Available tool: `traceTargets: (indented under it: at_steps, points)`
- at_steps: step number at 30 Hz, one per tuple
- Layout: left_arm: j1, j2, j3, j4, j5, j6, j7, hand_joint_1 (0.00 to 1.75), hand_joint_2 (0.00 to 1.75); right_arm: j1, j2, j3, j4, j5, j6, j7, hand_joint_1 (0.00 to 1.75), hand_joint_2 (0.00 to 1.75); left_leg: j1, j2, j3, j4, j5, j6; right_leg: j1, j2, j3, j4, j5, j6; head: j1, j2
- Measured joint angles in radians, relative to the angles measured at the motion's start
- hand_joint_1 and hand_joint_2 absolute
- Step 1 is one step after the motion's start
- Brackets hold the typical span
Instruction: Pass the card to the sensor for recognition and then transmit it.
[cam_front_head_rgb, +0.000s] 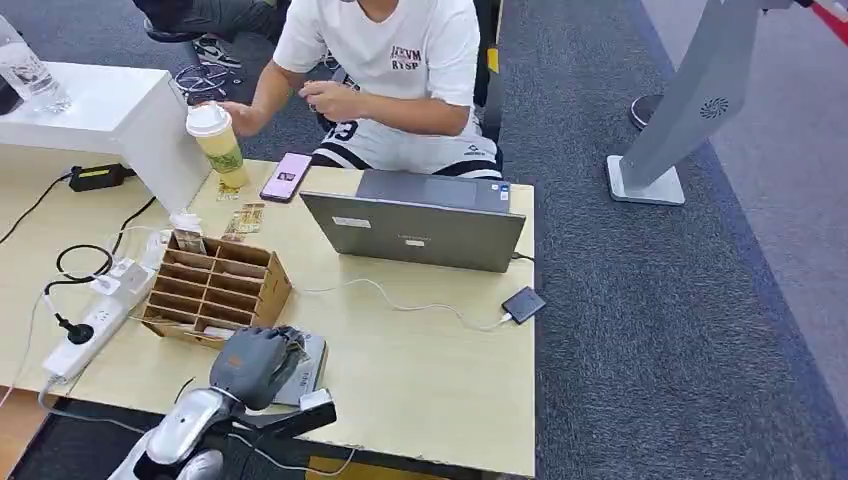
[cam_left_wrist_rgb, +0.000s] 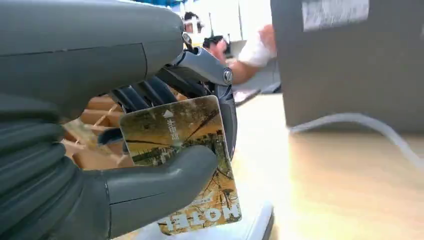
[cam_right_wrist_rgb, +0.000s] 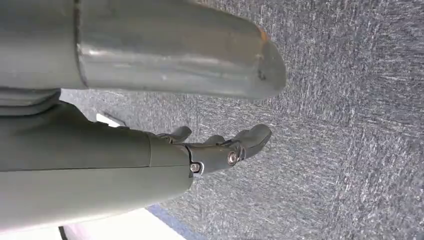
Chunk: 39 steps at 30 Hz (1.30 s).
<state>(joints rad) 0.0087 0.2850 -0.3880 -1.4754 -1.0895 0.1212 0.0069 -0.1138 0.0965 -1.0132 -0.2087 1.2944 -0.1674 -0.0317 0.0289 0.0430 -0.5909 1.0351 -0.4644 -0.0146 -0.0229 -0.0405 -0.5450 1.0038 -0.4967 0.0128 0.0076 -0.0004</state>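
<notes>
My left hand (cam_front_head_rgb: 258, 362) hovers at the table's near edge, just over a flat grey-white sensor pad (cam_front_head_rgb: 311, 366). In the left wrist view, the thumb and fingers of this hand (cam_left_wrist_rgb: 150, 185) pinch a yellow-brown hotel card (cam_left_wrist_rgb: 200, 135), held upright with its lower edge close above the sensor's white rim (cam_left_wrist_rgb: 256, 226). Whether card and sensor touch I cannot tell. My right hand (cam_right_wrist_rgb: 220, 147) hangs beside my body over grey carpet, its fingers apart and nothing in them.
A wooden slotted card box (cam_front_head_rgb: 215, 290) stands just beyond the left hand. Further back are a grey laptop (cam_front_head_rgb: 420, 225), a cabled dark adapter (cam_front_head_rgb: 523, 303), a power strip (cam_front_head_rgb: 95, 320), a pink phone (cam_front_head_rgb: 286, 176) and a cup (cam_front_head_rgb: 217, 140). A person (cam_front_head_rgb: 385, 70) sits across the table.
</notes>
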Motion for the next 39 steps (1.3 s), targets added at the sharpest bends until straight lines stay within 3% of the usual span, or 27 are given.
traceTargets:
  at_steps: [8,12,13,15,19,26,30,34,39]
  points:
    - [-0.082,0.007,0.025,-0.155,0.033,0.029,-0.014,1.75,1.75,0.003,0.0,0.0,0.0,-0.004,-0.001,-0.009,0.0,0.0,0.0,0.0,0.0,0.0,0.001,0.001,0.0,0.0,0.0,0.0,0.001,0.0,0.0,0.0]
    - [-0.157,0.006,0.039,-0.198,0.012,0.097,-0.042,1.75,1.75,0.004,0.0,0.0,0.0,0.001,0.002,-0.012,0.0,0.0,0.0,-0.001,-0.001,0.0,0.003,0.001,0.0,-0.001,0.0,0.0,0.003,0.0,0.0,0.0]
    - [-0.182,0.007,0.044,-0.203,0.01,0.099,-0.046,1.75,1.75,0.004,0.0,0.0,0.0,0.002,0.003,-0.012,0.0,1.75,0.0,-0.001,-0.001,0.0,0.003,0.0,0.0,-0.001,0.0,0.0,0.003,0.0,0.0,0.0]
    - [-0.22,0.006,0.052,-0.207,-0.017,0.117,-0.046,1.75,1.75,0.004,0.0,0.002,0.0,0.003,0.002,-0.014,0.0,1.75,0.0,-0.001,-0.001,0.0,0.003,0.0,0.0,0.0,0.0,0.0,0.004,0.0,0.0,0.0]
    - [-0.309,0.002,0.066,-0.202,-0.174,0.224,-0.018,1.75,1.75,0.0,0.001,0.016,0.002,0.02,-0.002,-0.025,0.0,1.75,0.0,-0.001,-0.002,0.0,0.005,0.002,0.0,-0.001,-0.001,0.0,0.005,0.001,0.0,0.0]
    - [-0.391,-0.005,0.081,-0.17,-0.219,0.243,0.001,1.75,1.75,-0.005,0.006,0.026,0.002,0.02,-0.004,-0.023,0.0,1.75,0.0,-0.001,-0.002,0.0,0.006,0.002,0.0,-0.001,-0.002,0.0,0.006,0.001,0.0,0.0]
    - [-0.495,-0.006,0.084,-0.078,-0.36,0.276,0.048,1.75,1.75,-0.014,0.01,0.042,0.002,0.038,0.005,0.002,0.0,1.75,0.0,-0.001,-0.002,0.0,0.008,0.0,0.0,-0.001,-0.002,0.0,0.008,0.0,0.0,0.0]
    - [-0.597,-0.01,0.085,0.054,-0.383,0.301,0.049,1.75,1.75,-0.022,0.013,0.056,0.003,0.05,0.019,0.029,0.0,1.75,0.0,-0.001,-0.004,0.0,0.01,0.001,0.0,-0.001,-0.004,0.0,0.01,0.0,0.0,0.0]
    - [-0.633,-0.015,0.085,0.134,-0.375,0.333,0.05,1.75,1.75,-0.024,0.016,0.067,0.004,0.049,0.021,0.046,0.0,1.75,0.0,0.0,-0.004,0.0,0.011,0.001,0.0,0.0,-0.004,0.0,0.01,0.0,0.0,0.0]
